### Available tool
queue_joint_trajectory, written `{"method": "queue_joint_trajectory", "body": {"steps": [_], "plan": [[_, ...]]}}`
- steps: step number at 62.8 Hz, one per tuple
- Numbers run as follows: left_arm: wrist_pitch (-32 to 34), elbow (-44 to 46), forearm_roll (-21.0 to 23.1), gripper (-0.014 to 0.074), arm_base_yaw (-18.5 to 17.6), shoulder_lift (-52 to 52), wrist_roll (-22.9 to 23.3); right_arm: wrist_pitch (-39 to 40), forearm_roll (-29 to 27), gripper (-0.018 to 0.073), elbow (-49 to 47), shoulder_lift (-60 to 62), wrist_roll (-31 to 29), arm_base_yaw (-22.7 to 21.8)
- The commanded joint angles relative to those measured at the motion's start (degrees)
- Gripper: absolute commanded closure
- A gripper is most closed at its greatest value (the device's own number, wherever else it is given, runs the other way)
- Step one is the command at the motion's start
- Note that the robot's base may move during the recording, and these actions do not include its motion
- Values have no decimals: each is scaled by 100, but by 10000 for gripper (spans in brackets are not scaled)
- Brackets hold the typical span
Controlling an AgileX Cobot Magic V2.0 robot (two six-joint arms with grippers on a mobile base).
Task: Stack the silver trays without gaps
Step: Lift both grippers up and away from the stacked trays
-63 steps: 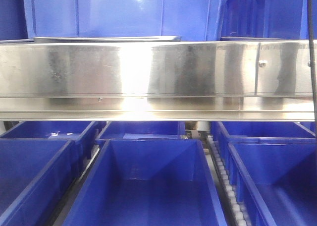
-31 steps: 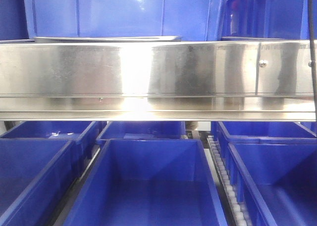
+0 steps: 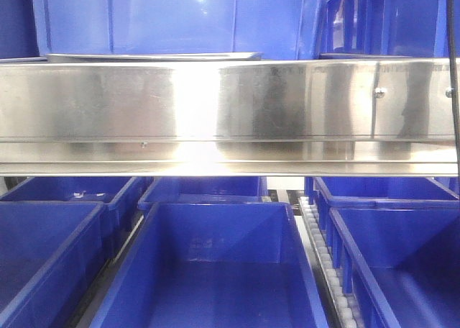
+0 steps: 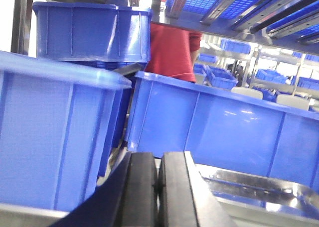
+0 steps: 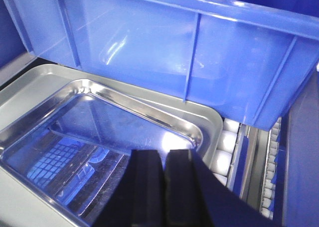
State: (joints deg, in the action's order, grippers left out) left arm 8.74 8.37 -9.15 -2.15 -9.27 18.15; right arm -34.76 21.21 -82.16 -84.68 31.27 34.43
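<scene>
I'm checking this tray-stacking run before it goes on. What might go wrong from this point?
1. In the right wrist view the upper shiny steel tray sits skewed inside the lower steel tray, so a gap may remain.
2. The tilted blue plastic bin overhangs both trays; lifting could hit it.
3. The right gripper looks shut, holding nothing, so it must open first.

tray (image 5: pixel 124 107) in tray (image 5: pixel 30 87), bin (image 5: pixel 189 53) behind
</scene>
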Motion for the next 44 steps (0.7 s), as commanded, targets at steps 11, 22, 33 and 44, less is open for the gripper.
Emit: {"method": "queue_joint_trajectory", "body": {"steps": [11,22,33,44], "plan": [[963,-837,479,602,20,927,46,133,68,632,9,74,-34,9],[543,-837,225,602,20,927,46,247,68,632,9,74,-34,9],[231,-837,225,602,20,927,46,605,68,632,9,74,-34,9],[209,-837,211,602,20,927,46,993,68,632,9,74,-34,9]]}}
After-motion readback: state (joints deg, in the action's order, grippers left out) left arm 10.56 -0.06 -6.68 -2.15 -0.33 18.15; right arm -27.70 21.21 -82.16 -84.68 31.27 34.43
